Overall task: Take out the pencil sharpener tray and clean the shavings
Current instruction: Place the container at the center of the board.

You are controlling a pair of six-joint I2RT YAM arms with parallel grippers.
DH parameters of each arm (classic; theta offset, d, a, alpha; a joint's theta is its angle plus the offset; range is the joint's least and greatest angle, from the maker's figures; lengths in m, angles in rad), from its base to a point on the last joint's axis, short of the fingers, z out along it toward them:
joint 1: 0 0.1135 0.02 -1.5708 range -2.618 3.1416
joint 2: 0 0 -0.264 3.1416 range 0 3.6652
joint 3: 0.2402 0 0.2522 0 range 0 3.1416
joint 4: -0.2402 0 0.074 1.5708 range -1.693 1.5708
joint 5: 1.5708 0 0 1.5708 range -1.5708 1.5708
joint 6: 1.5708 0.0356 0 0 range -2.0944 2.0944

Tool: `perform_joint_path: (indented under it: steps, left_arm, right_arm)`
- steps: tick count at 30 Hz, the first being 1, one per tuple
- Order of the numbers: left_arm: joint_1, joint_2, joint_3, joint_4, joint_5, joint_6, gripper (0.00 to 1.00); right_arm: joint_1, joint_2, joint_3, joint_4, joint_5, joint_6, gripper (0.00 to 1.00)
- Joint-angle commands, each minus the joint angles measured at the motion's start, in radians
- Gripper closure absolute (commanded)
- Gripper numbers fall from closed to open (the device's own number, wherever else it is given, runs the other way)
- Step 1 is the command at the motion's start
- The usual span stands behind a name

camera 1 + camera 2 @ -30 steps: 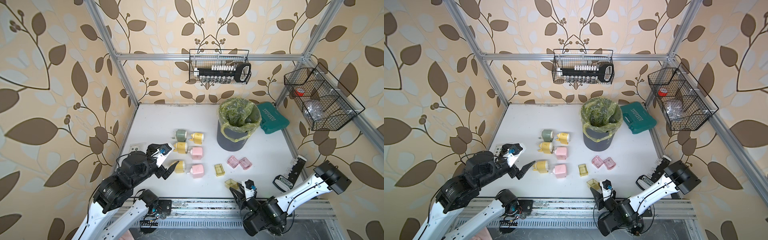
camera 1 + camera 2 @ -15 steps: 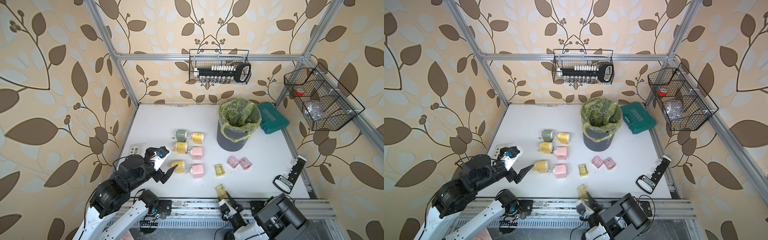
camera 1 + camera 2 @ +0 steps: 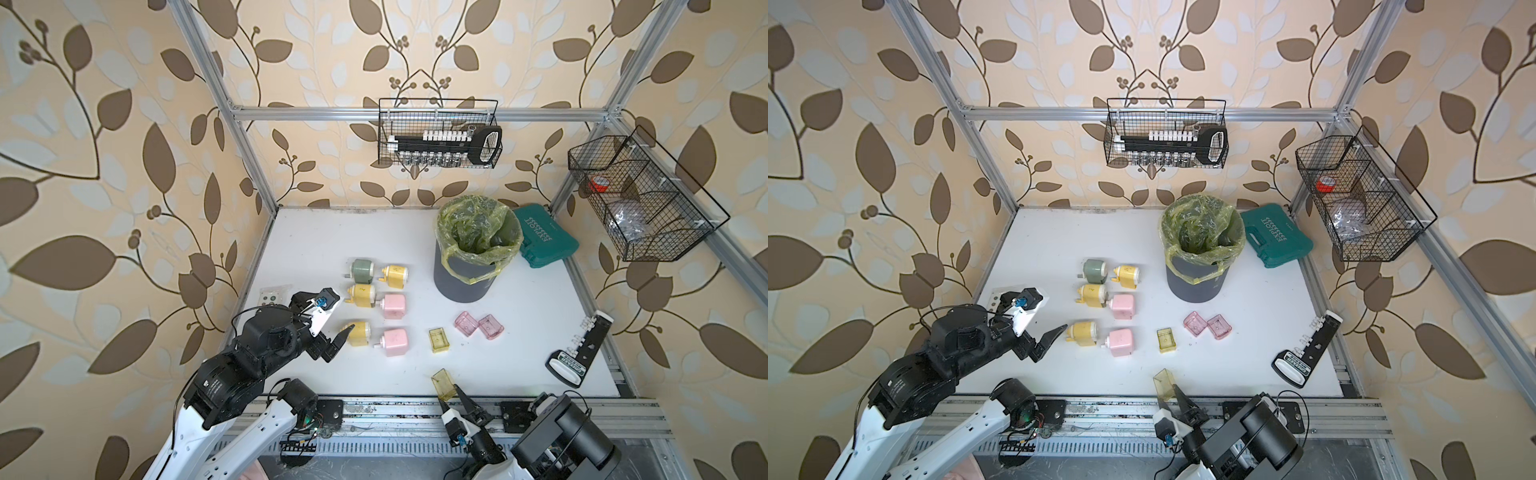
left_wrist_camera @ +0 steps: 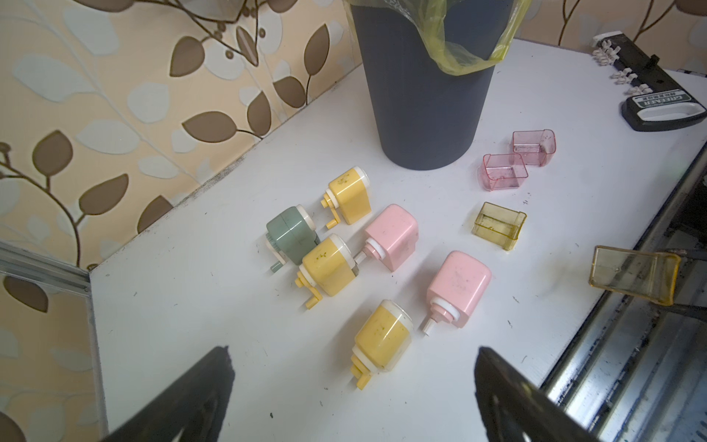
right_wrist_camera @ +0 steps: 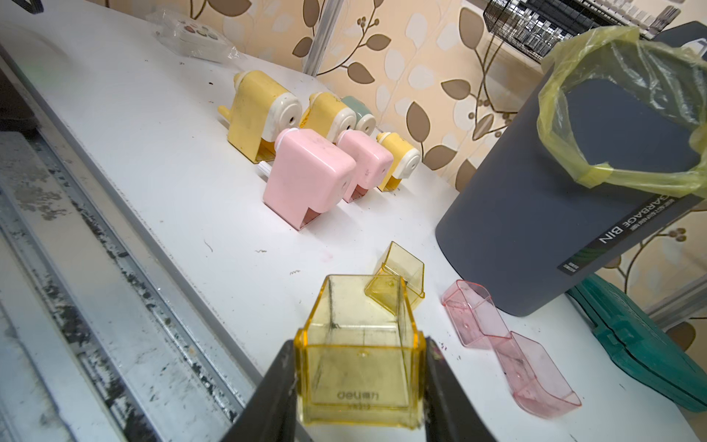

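My right gripper is shut on a yellow see-through pencil sharpener tray, held tilted over the table's front edge in both top views. Its walls carry dark streaks; the shavings are not visible as a heap. My left gripper stands open just front-left of the nearest yellow sharpener. In the left wrist view the sharpener's crank end lies between the spread fingertips, untouched.
Several more sharpeners, pink, yellow and green, lie in rows. One yellow tray and two pink trays lie loose. A lined grey bin, a teal case and a black tool stand to the right.
The right arm has folded back below the front rail, carrying the yellow tray left and toward the front edge. The left gripper has drawn back slightly, still open.
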Motion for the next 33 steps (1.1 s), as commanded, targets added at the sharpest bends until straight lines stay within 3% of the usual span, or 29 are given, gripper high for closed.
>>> perform_joint_path:
  steps: [1,2,6,8,15,18,21,24,25,26,29,33]
  left_arm:
    - [-0.001,0.000,0.016,0.013,0.007,-0.024,0.01]
    - [-0.002,-0.002,0.015,0.014,0.010,-0.025,0.01]
    - [-0.001,-0.006,0.006,0.015,0.016,-0.025,0.01]
    - [-0.001,-0.001,0.005,0.016,0.020,-0.023,0.01]
    - [-0.001,0.020,-0.007,0.029,0.040,-0.026,0.01]
    - [-0.002,0.023,-0.017,0.035,0.050,-0.030,0.01]
    - [-0.002,0.021,-0.024,0.033,0.053,-0.031,0.01]
    - [-0.002,0.017,-0.025,0.022,0.053,-0.019,0.01]
    - [-0.002,0.014,-0.025,0.019,0.054,-0.016,0.01]
    - [-0.002,0.012,-0.027,0.015,0.054,-0.013,0.01]
    - [-0.001,0.002,-0.032,0.013,0.056,-0.012,0.01]
    - [-0.002,-0.009,-0.048,0.022,0.067,-0.016,0.01]
  right_arm:
    - [0.012,0.070,-0.169,0.132,-0.029,0.615,1.00]
    - [0.015,0.046,-0.207,0.196,-0.032,0.614,1.00]
    - [0.042,0.022,-0.204,0.141,-0.033,0.615,1.00]
    - [0.057,-0.007,-0.253,0.232,-0.054,0.613,1.00]
    - [0.121,-0.090,-0.282,0.232,-0.088,0.566,0.81]
    - [0.116,-0.156,-0.304,0.328,-0.098,0.411,0.71]
    - [0.078,-0.248,-0.336,0.497,-0.131,0.156,0.62]
    - [0.008,-0.387,-0.413,0.842,-0.186,-0.296,0.33]
    - [-0.016,-0.434,-0.449,0.972,-0.206,-0.451,0.14]
    - [-0.042,-0.470,-0.465,1.025,-0.226,-0.541,0.02]
    - [-0.074,-0.507,-0.455,1.053,-0.249,-0.667,0.02]
    - [-0.079,-0.498,-0.408,0.964,-0.256,-0.660,0.03]
